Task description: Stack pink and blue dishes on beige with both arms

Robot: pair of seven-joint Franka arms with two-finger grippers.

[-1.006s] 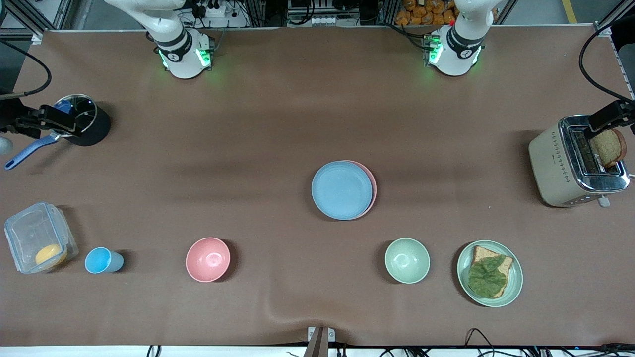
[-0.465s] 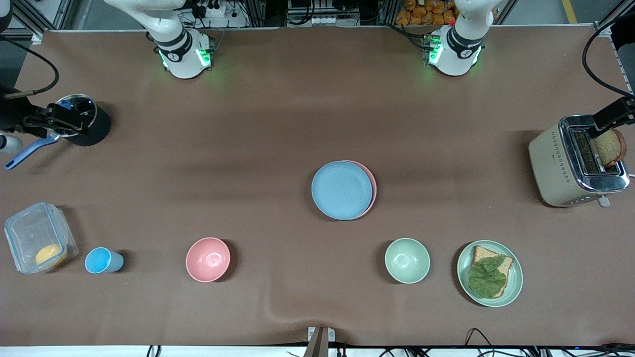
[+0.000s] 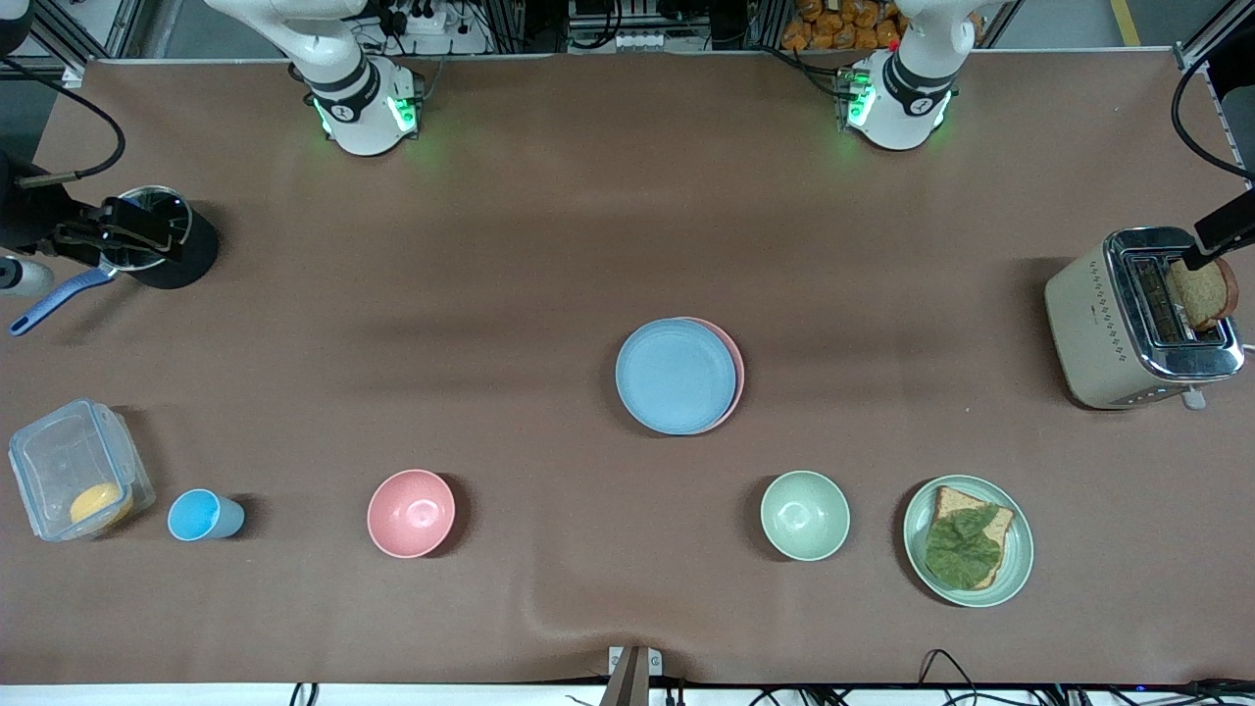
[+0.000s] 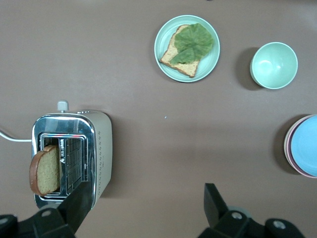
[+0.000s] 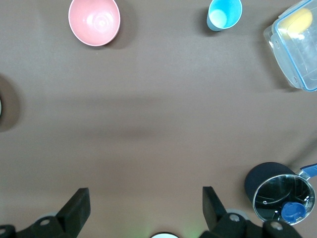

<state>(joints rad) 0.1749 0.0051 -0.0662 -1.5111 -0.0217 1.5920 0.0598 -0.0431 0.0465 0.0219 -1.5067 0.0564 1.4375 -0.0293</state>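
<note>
The light blue plate (image 3: 675,376) lies on the pink plate (image 3: 738,371) at the middle of the table; only a pink crescent shows toward the left arm's end. The beige plate does not show. The left wrist view catches the blue plate (image 4: 307,146) and the pink rim (image 4: 289,157) at its edge. My left gripper (image 3: 1216,235) hangs open over the toaster (image 3: 1128,324), and its fingers (image 4: 147,196) hold nothing. My right gripper (image 3: 147,227) is open over the black pot (image 3: 191,257), and its fingers (image 5: 144,197) are empty.
Nearer the front camera stand a pink bowl (image 3: 411,513), a blue cup (image 3: 201,516), a clear container (image 3: 74,469), a green bowl (image 3: 805,515) and a green plate (image 3: 1020,534) with toast and lettuce. A bread slice (image 3: 1204,292) sticks out of the toaster.
My left gripper has drifted slightly outward toward its end of the table. The stacked plates have not moved.
</note>
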